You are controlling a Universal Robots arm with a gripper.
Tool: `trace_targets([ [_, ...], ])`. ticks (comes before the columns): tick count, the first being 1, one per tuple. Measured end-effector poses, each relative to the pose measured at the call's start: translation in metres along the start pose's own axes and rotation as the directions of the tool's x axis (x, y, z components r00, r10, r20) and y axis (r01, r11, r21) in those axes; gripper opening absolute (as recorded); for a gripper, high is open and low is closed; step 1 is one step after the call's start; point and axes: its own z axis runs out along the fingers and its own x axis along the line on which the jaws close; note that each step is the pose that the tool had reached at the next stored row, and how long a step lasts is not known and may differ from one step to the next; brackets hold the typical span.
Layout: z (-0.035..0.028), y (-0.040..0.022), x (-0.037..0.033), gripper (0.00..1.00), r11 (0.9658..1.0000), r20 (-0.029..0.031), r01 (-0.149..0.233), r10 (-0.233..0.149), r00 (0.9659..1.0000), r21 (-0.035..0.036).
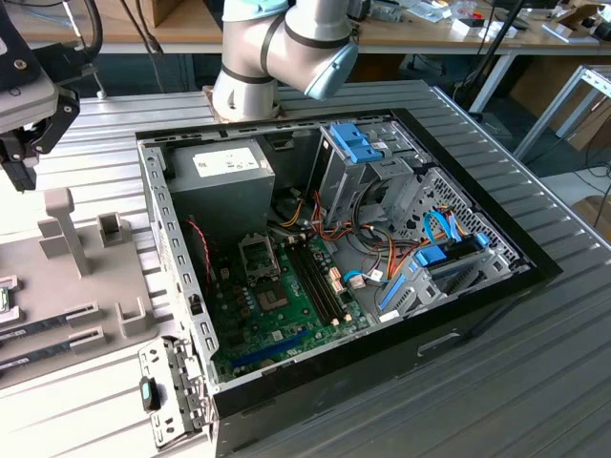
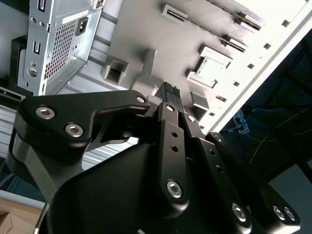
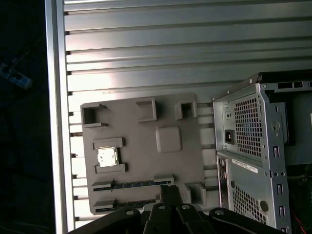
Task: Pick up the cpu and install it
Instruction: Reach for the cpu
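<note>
The cpu [image 3: 107, 157] is a small square chip with a silvery top. It lies flat in a raised holder on the grey fixture plate [image 3: 146, 161], and in the second wrist view the cpu [image 2: 212, 68] is a bright square. My gripper [image 1: 17, 176] hangs above that plate at the exterior view's far left, well away from the chip. Both wrist views show the gripper [image 3: 170, 191] [image 2: 168, 90] shut, with nothing between its fingers. On the green motherboard [image 1: 277, 315] inside the case, the dark socket [image 1: 258, 256] lies uncovered.
The open computer case [image 1: 162, 239] stands to the exterior view's right of the plate, with a power supply [image 1: 224, 172], drive cages and cables inside. Memory sticks [image 1: 48, 322] lie in slots on the plate, and a grey post [image 1: 62, 224] rises from it. A ribbed metal table [image 1: 535, 382] surrounds everything.
</note>
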Motion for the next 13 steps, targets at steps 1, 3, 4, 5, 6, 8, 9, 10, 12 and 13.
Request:
trace_targets([
  [1, 0.0001, -0.0001, 0.0007, 0.11, 1.0, -0.0001, 0.0, 0.0, 1.0, 0.0],
  [3, 0.0003, -0.0001, 0.0017, 0.11, 1.0, 0.0001, 0.0, 0.0, 1.0, 0.0],
  [4, 0.0004, -0.0002, 0.0021, 0.11, 1.0, 0.0, 0.0, 0.0, 1.0, 0.0],
  [5, 0.0005, -0.0002, 0.0028, 0.11, 1.0, 0.0, 0.0, 0.0, 1.0, 0.0],
  [6, 0.0006, -0.0003, 0.0033, 0.11, 1.0, 0.0, 0.0, 0.0, 1.0, 0.0],
  [8, 0.0007, -0.0004, 0.0043, 0.11, 1.0, -0.0001, 0.0, 0.0, 1.0, 0.0],
  [9, 0.0009, -0.0004, 0.0049, 0.11, 1.0, 0.0, 0.0, 0.0, 1.0, 0.0],
  [10, 0.0009, -0.0004, 0.0053, 0.11, 1.0, -0.0001, 0.0, 0.0, 1.0, 0.0],
  [12, 0.0011, -0.0005, 0.0065, 0.11, 1.0, -0.0001, 0.0, 0.0, 1.0, 0.0],
  [13, 0.0012, -0.0006, 0.0069, 0.11, 1.0, 0.0, 0.0, 0.0, 1.0, 0.0],
])
